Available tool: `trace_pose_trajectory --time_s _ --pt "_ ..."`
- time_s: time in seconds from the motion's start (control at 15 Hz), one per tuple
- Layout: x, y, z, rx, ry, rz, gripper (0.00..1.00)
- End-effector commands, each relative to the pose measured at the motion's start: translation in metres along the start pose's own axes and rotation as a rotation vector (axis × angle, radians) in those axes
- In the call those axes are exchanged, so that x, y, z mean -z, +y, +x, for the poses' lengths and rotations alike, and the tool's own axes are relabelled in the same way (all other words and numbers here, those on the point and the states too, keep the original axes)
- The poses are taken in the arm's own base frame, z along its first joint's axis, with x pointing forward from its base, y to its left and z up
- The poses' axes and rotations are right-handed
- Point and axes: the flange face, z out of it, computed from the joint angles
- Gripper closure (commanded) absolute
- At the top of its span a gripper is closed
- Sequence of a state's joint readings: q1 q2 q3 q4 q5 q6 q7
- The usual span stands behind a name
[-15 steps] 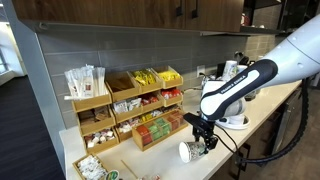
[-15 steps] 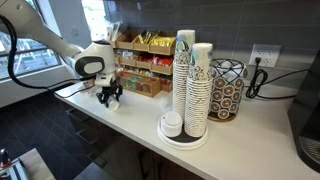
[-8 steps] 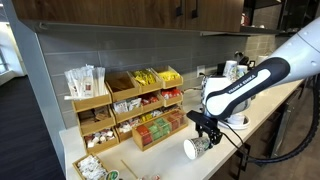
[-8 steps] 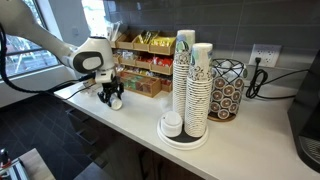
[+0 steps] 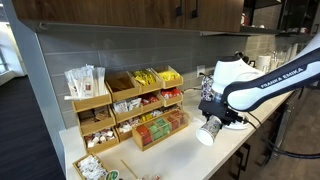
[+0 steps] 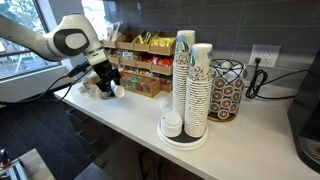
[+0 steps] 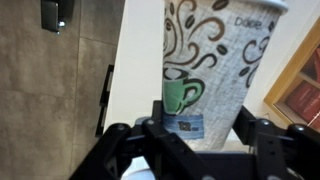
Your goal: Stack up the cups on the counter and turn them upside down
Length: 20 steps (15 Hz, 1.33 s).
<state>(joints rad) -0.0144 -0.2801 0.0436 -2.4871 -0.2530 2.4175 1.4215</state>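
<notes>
Lifted and carried along the counter (image 5: 172, 162) since a second ago, the cup (image 5: 209, 132) now hangs clear of the surface instead of lying low near the front edge, and the arm has risen with it in both exterior views. The gripper (image 5: 208, 119) is clamped on the cup, its fingers pressing the lower wall near the base; the wrist view shows this best, with the gripper (image 7: 200, 138) at the bottom of the picture and the cup (image 7: 215, 60) reaching away from it, rim at the far end. Seen from outside, the cup (image 6: 114, 90) sits below the gripper (image 6: 106, 82), tilted, in front of the snack racks (image 5: 140, 112) and above the counter (image 6: 135, 118). That suggests the turning-over step is in hand: the rim appears to point downward and outward, not yet square to the surface. Whether a second cup is nested inside I cannot tell, since the mouth is hidden. Next the wrist likely needs to finish the rotation until the rim is level, then lower it flat onto the counter (image 7: 140, 60) before letting go. Its paper wall is white with dark swirls and a green mug print, widening toward the rim; it looks light and easy to crush or tip if released askew
</notes>
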Motion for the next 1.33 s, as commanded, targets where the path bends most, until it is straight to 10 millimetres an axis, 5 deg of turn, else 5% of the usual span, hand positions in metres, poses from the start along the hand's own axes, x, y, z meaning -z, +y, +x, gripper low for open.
trace_pose_trajectory --time_s 0.0,0.07,0.27,0.8,0.87,1.27 --pt "0.035 0.019 0.005 0.170 0.106 0.003 0.58" --pt "0.022 0.005 0.004 0.096 0.050 0.010 0.33" --pt "0.039 0.011 0.008 0.145 0.088 0.022 0.33" --pt "0.035 0.013 0.006 0.153 0.090 0.013 0.33" --pt "0.035 0.014 0.006 0.154 0.090 0.013 0.58" --pt "0.082 0.027 0.026 0.318 0.388 0.083 0.58"
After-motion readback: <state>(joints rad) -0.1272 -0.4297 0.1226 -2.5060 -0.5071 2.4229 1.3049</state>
